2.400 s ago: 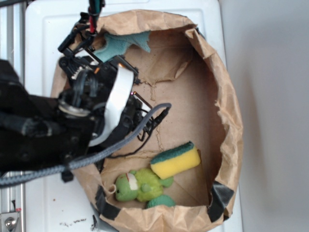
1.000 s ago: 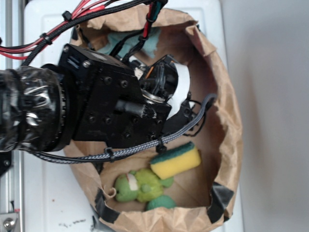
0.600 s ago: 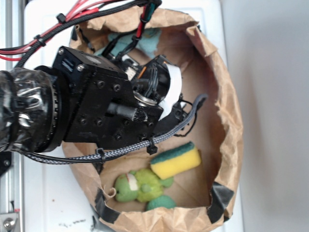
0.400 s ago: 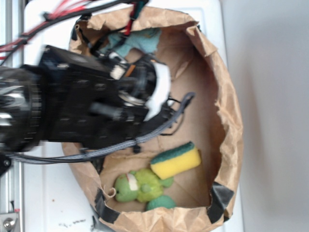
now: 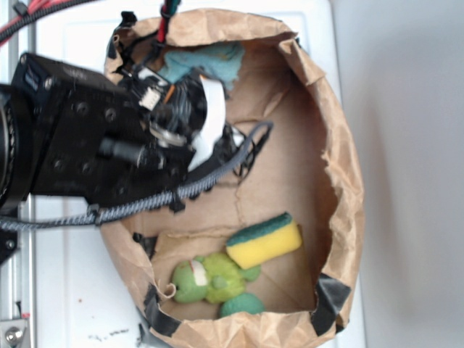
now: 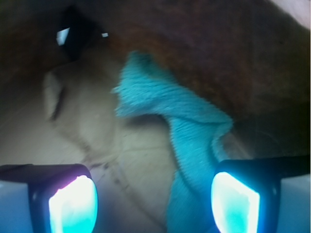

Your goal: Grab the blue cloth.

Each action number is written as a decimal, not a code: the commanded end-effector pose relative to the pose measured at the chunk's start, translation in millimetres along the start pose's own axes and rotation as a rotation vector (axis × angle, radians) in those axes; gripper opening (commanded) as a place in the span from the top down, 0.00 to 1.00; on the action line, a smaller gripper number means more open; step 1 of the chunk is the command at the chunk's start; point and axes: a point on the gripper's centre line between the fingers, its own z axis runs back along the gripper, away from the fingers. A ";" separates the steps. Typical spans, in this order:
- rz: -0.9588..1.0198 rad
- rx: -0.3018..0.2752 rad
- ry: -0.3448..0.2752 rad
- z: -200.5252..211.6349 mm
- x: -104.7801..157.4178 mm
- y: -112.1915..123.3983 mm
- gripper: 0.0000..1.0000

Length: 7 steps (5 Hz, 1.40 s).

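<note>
Since the earlier frames the arm has swung back toward the left edge of the paper bag (image 5: 341, 167), with the blue cloth (image 5: 206, 61) about as visible as before. That cloth lies bunched at the far upper end of the bag, against the paper wall, well apart from the sponge (image 5: 264, 241) and the green plush toy (image 5: 210, 279) at the opposite end.

From the wrist view, the hand (image 6: 150, 201) is spread wide, its two fingers (image 6: 73, 204) glowing at the bottom corners with nothing between them. The cloth (image 6: 187, 136) runs down in a folded strip toward the right finger, seemingly just beside it, though contact cannot be confirmed.

This shift seems to put the hand in line with the cloth. The grab is not yet made; the hand likely needs to advance and shift slightly right so the fold sits between the fingers before pinching.
</note>
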 end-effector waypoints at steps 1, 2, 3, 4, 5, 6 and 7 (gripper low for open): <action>0.051 0.006 -0.090 -26.7 1.2 -5.1 0.00; 0.038 0.019 -0.129 -34.6 -4.6 -7.7 0.01; 0.029 0.005 -0.136 -33.6 -4.8 -7.5 1.00; 0.032 -0.011 -0.152 -29.4 -5.7 -5.4 1.00; 0.026 -0.024 -0.161 -25.4 -6.3 -4.6 1.00; 0.023 -0.031 -0.165 -23.1 -6.7 -5.1 1.00; 0.019 -0.045 -0.171 -20.5 -5.7 -5.3 1.00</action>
